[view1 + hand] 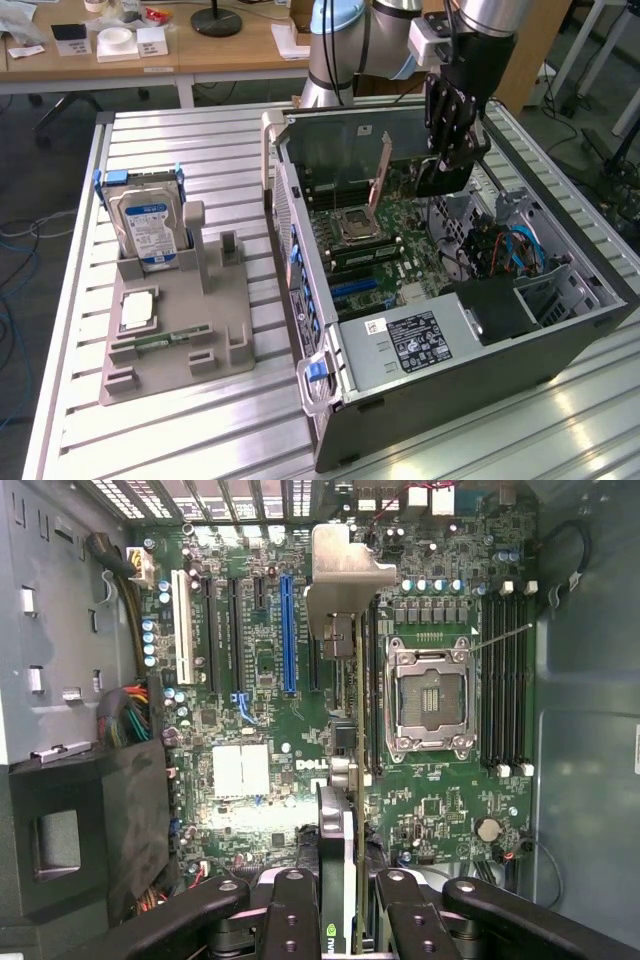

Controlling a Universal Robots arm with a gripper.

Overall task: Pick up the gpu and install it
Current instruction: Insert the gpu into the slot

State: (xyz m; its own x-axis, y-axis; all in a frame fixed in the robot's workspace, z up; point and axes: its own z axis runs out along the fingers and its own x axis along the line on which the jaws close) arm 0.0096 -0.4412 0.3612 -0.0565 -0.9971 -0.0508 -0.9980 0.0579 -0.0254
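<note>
Gripper [447, 168] partly closed, clamped on gpu [340, 815] by both faces. Card stood on edge inside open computer case [480, 370], over motherboard [250, 720], between blue slot [288, 630] and empty CPU socket [432, 700] (seated or not: could not tell). Silver bracket [345, 570] pointed at vented wall. Grey holder [220, 320] on table [180, 430] held upright hard drive [148, 228], memory stick [172, 338], square silver chip [137, 310].

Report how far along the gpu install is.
Done: the gpu is picked up, clamped edge-on between the jaws of the gripper. In hand: it hangs inside the open case, over the motherboard near the blue slot. Left: seating it; whether it touches a slot is unclear, and the jaws have not let go.
</note>
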